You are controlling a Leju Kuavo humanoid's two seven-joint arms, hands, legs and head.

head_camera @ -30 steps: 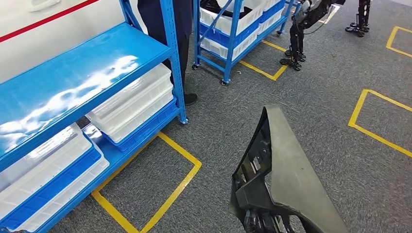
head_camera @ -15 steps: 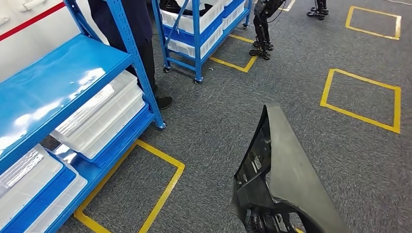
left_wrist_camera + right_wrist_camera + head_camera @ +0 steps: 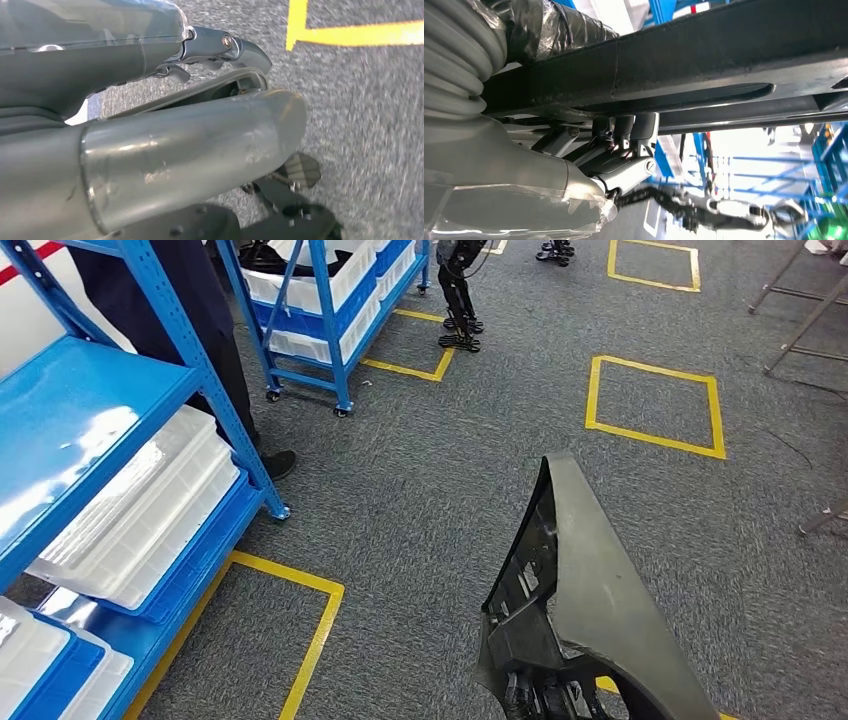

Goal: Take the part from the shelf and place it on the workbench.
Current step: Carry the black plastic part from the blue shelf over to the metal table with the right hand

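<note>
Under the dark part (image 3: 704, 55), right robot hand (image 3: 624, 150) grasping it, left robot hand (image 3: 220, 50) state unclear.

Grey carpet floor (image 3: 450, 490) is spreading under everything, carrying yellow tape squares (image 3: 655, 400). A blue shelf rack (image 3: 90, 430) is standing on it at the left, with white plastic trays (image 3: 140, 515) lying on its lower tiers. A second blue rack (image 3: 320, 300) on casters is standing farther back, holding white bins.
</note>
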